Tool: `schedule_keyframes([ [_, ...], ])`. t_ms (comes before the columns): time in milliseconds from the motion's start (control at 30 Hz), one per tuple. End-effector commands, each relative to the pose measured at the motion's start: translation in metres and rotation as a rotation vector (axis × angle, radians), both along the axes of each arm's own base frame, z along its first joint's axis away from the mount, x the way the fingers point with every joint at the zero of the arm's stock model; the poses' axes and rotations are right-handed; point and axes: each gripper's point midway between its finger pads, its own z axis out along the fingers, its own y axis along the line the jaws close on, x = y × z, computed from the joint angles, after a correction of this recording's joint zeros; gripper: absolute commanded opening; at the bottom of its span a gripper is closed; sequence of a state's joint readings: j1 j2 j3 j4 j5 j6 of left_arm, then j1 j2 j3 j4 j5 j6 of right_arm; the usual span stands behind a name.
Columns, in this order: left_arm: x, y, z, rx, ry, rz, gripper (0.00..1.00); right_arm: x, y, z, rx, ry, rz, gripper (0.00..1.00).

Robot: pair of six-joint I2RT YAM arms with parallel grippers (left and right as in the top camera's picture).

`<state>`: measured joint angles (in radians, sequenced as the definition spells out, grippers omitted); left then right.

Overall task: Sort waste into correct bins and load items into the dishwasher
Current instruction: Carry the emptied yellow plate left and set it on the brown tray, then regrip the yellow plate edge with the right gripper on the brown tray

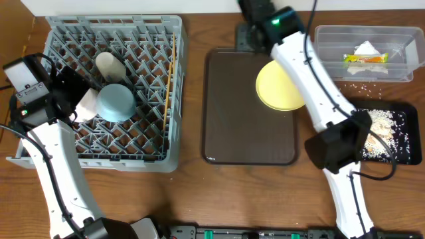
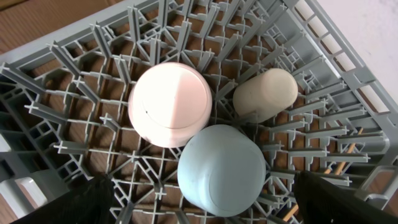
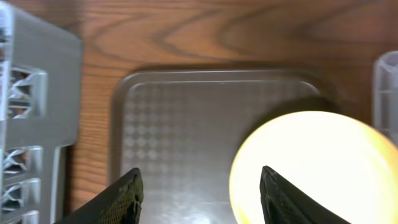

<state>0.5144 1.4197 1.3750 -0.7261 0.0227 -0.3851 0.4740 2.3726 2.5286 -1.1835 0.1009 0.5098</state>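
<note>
The grey dish rack (image 1: 156, 40) at the left holds a white cup (image 1: 109, 64) on its side, an upturned light blue bowl (image 1: 117, 101), a white bowl (image 1: 86, 105) and chopsticks (image 1: 169, 79). My left gripper (image 1: 72, 96) hangs open over them. Its view shows the rack (image 2: 74, 56), white bowl (image 2: 169, 104), cup (image 2: 266, 93) and blue bowl (image 2: 221, 169) between the fingers (image 2: 204, 180). The pale yellow plate (image 1: 279, 86) lies on the brown tray (image 1: 232, 126). My right gripper (image 1: 253, 26) is open and empty above the tray (image 3: 186, 124), its right finger over the plate (image 3: 311, 168).
The clear tub (image 1: 398, 36) at the back right holds the white napkin (image 1: 366, 50) and the green-and-yellow wrapper (image 1: 364, 59). The black tray (image 1: 415, 156) holds rice crumbs (image 1: 382, 129); more crumbs (image 1: 362, 86) lie on the wood between them. My right arm crosses above the plate.
</note>
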Motion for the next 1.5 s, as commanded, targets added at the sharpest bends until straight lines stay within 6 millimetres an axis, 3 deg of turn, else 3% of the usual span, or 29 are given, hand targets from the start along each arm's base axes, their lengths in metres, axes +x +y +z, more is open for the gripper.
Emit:
schedule_keyframes([
  [0, 0.000, 0.002, 0.000, 0.009, 0.005, 0.003, 0.94, 0.002, -0.016, -0.006, 0.078, 0.071, 0.061, 0.59],
  [167, 0.000, 0.002, 0.000, 0.009, 0.005, 0.002, 0.94, 0.000, -0.038, -0.011, 0.059, 0.110, 0.084, 0.61],
  [200, 0.000, 0.002, 0.000, 0.009, 0.005, 0.002, 0.94, 0.002, -0.040, -0.011, 0.053, 0.103, 0.083, 0.69],
  [233, 0.000, 0.002, 0.000, 0.009, 0.005, 0.002, 0.94, 0.003, -0.040, -0.010, 0.050, 0.097, 0.080, 0.98],
  [433, 0.000, 0.002, 0.000, 0.009, 0.005, 0.003, 0.94, 0.014, -0.037, -0.004, 0.064, 0.047, 0.080, 0.99],
  [533, 0.000, 0.002, 0.000, 0.009, 0.005, 0.003, 0.94, 0.020, -0.033, -0.008, 0.057, 0.022, 0.082, 0.95],
  [667, 0.000, 0.002, 0.000, 0.009, 0.005, 0.002, 0.94, 0.019, -0.036, -0.034, -0.047, 0.029, 0.052, 0.87],
  [867, 0.000, 0.002, 0.000, 0.009, 0.005, 0.002, 0.94, -0.007, -0.014, -0.088, -0.124, 0.111, 0.116, 0.66],
  [1067, 0.000, 0.002, 0.000, 0.009, 0.005, 0.002, 0.94, -0.025, -0.023, -0.120, -0.312, 0.130, 0.100, 0.56],
  [1233, 0.000, 0.003, 0.000, 0.009, 0.005, 0.003, 0.94, -0.036, -0.020, -0.148, -0.331, 0.153, 0.118, 0.47],
  [1467, 0.000, 0.002, 0.000, 0.009, 0.005, 0.003, 0.94, -0.044, -0.022, -0.174, -0.337, 0.166, 0.123, 0.45],
])
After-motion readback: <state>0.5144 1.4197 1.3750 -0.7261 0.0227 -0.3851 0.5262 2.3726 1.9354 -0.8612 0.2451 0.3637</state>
